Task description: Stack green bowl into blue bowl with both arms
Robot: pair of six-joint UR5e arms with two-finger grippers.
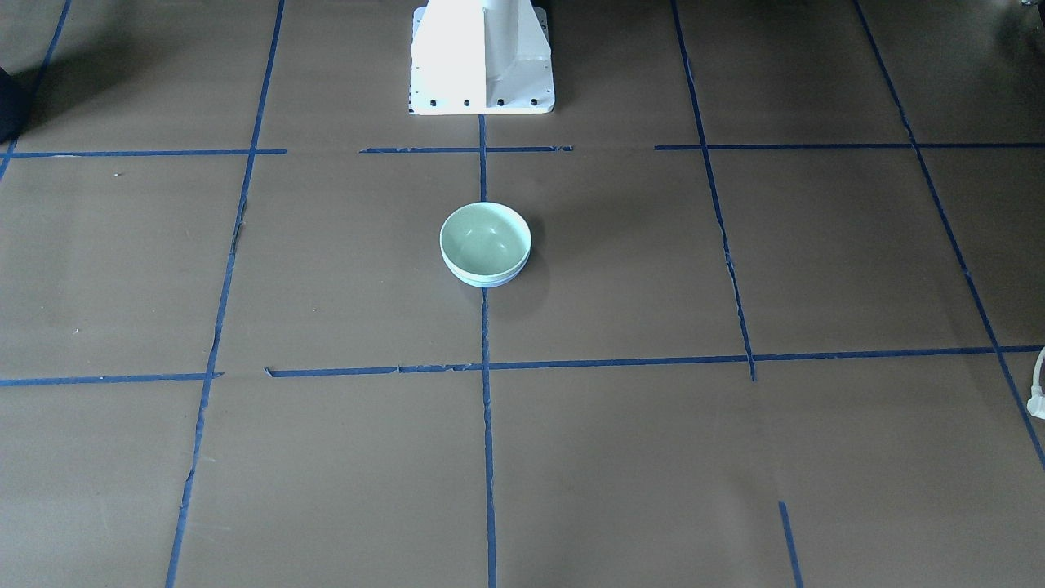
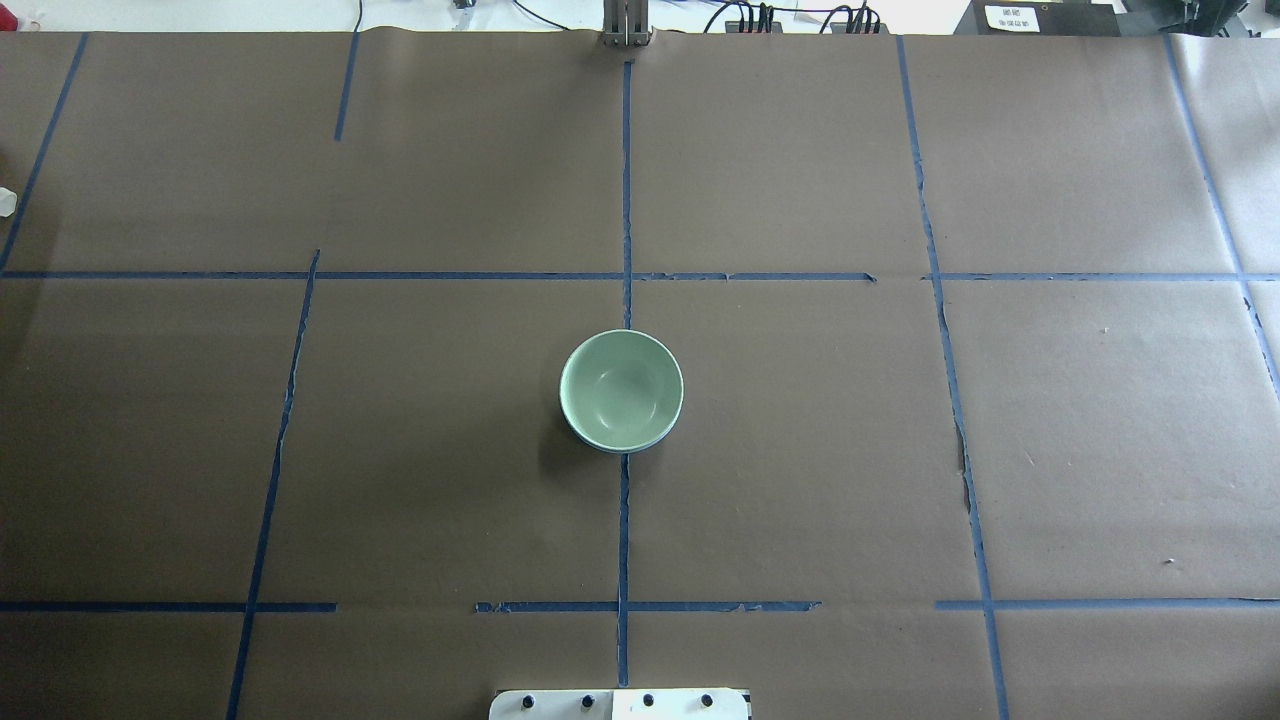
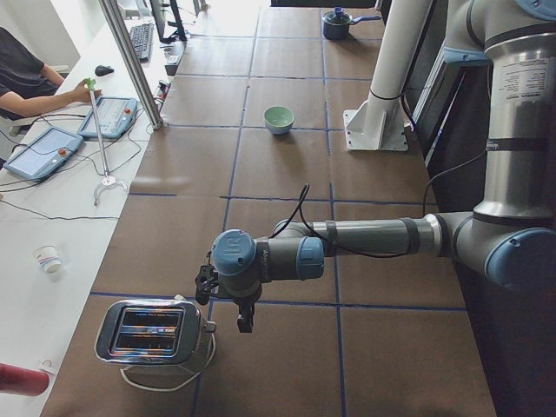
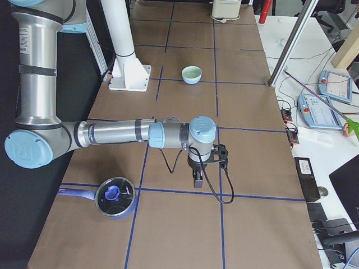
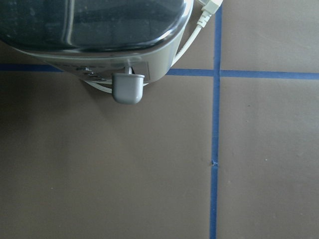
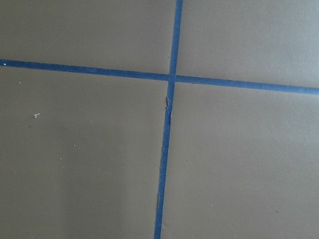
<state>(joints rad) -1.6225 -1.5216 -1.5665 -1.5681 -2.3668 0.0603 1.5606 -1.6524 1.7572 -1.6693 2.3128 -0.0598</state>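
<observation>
The green bowl (image 1: pixel 485 237) sits nested inside the blue bowl (image 1: pixel 492 281) at the middle of the table, on the centre tape line. Only a thin pale blue edge shows under it. The stack also shows in the overhead view (image 2: pixel 621 388) and small in both side views. Neither arm shows in the overhead or front views. The left gripper (image 3: pixel 246 320) hangs far from the bowls, beside a toaster. The right gripper (image 4: pixel 197 180) hangs over bare paper at the other end. I cannot tell whether either is open or shut. No fingers show in the wrist views.
A silver toaster (image 3: pixel 148 334) with a white cord stands by the left gripper and shows in the left wrist view (image 5: pixel 99 30). A blue lidded pot (image 4: pixel 115 197) sits near the right arm. The white pedestal (image 1: pixel 482 57) stands behind the bowls. An operator (image 3: pixel 26 78) sits at the side desk.
</observation>
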